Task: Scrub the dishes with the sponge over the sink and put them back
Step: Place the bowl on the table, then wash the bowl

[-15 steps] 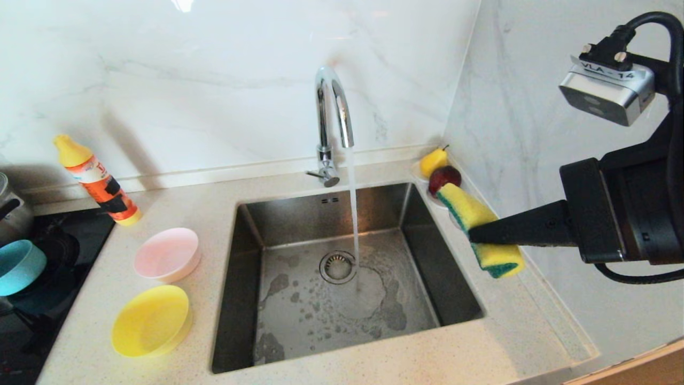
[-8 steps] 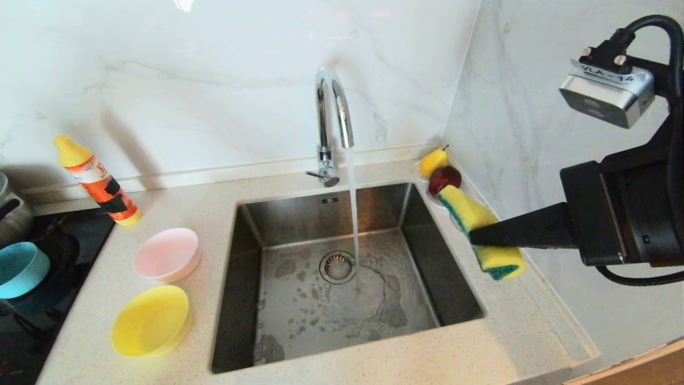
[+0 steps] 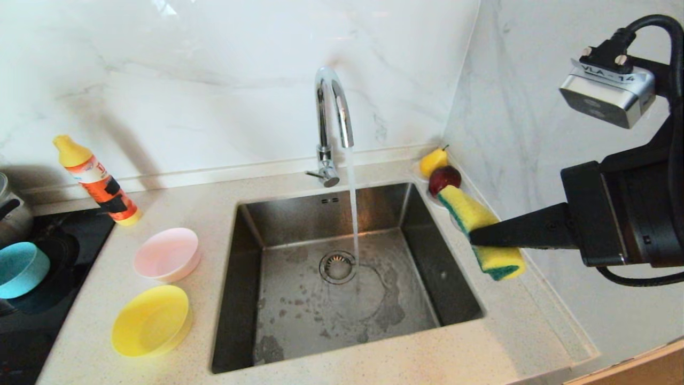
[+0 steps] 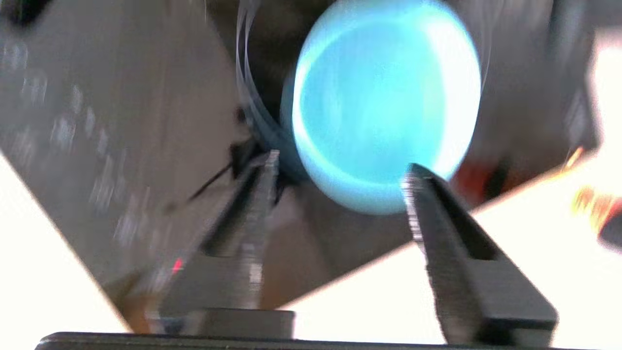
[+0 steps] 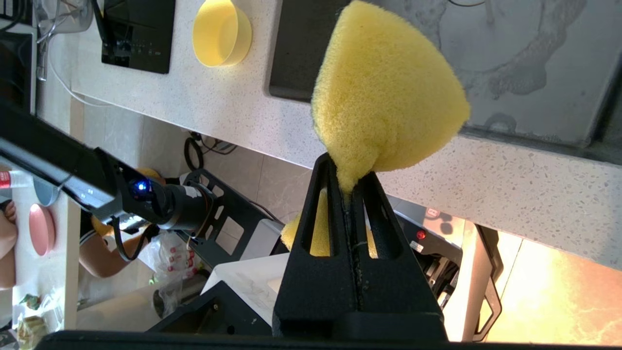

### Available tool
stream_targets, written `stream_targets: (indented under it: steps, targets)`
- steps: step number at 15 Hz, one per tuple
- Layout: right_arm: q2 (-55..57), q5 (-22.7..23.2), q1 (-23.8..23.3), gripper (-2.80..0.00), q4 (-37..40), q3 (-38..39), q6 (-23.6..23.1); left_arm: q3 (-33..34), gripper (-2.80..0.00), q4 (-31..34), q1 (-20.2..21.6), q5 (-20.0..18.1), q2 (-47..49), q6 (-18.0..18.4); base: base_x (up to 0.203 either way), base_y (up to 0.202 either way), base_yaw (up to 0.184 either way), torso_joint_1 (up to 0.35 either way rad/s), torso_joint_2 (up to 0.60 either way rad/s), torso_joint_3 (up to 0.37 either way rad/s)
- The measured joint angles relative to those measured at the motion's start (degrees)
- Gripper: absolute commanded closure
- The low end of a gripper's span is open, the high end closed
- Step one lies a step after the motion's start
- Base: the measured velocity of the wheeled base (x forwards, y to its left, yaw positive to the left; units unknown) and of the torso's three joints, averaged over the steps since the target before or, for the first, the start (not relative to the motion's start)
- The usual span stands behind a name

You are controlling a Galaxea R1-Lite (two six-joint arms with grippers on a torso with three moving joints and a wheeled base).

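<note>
Water runs from the chrome tap [image 3: 332,107] into the steel sink [image 3: 414,214]. Left of the sink, a pink bowl [image 3: 167,254] and a yellow bowl [image 3: 151,321] stand on the counter. The light blue bowl [image 3: 20,269] sits on the black cooktop at the far left. In the left wrist view my left gripper [image 4: 340,175] is open, with the blue bowl [image 4: 384,102] just beyond its fingertips and nothing between them. My right gripper [image 3: 473,238] hangs over the sink's right rim, shut on the yellow-and-green sponge [image 3: 470,211], which bulges past the jaws [image 5: 384,97].
An orange bottle [image 3: 99,182] leans by the back wall. A pear [image 3: 433,160] and a red apple [image 3: 444,179] lie in the back right corner. A marble wall stands close behind the right arm. The cooktop [image 3: 59,246] holds a pot [image 3: 9,214] at the left edge.
The blue bowl at the left edge has settled slightly lower and further right. The right gripper and the sponge have kept still. The water keeps running.
</note>
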Motion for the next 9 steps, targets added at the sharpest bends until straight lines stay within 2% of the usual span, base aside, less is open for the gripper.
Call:
stream_targets:
  steps: [4, 6, 9]
  targets:
    - [-0.1, -0.1, 0.0, 0.00, 0.0, 0.7, 0.1, 7.8, 0.00, 2.4, -1.2, -6.1, -8.9, 10.9, 0.000, 0.000, 0.000, 0.000, 0.00, 0.000]
    - [0.0, -0.1, 0.0, 0.00, 0.0, 0.8, 0.0, 11.3, 0.00, 4.9, -2.9, -7.6, -14.2, 17.4, 0.000, 0.000, 0.000, 0.000, 0.00, 0.000]
    - [0.1, -0.1, 0.0, 0.00, 0.0, 0.8, -0.2, 13.5, 0.00, 11.6, -10.2, -7.7, -20.3, 22.7, 0.000, 0.000, 0.000, 0.000, 0.00, 0.000]
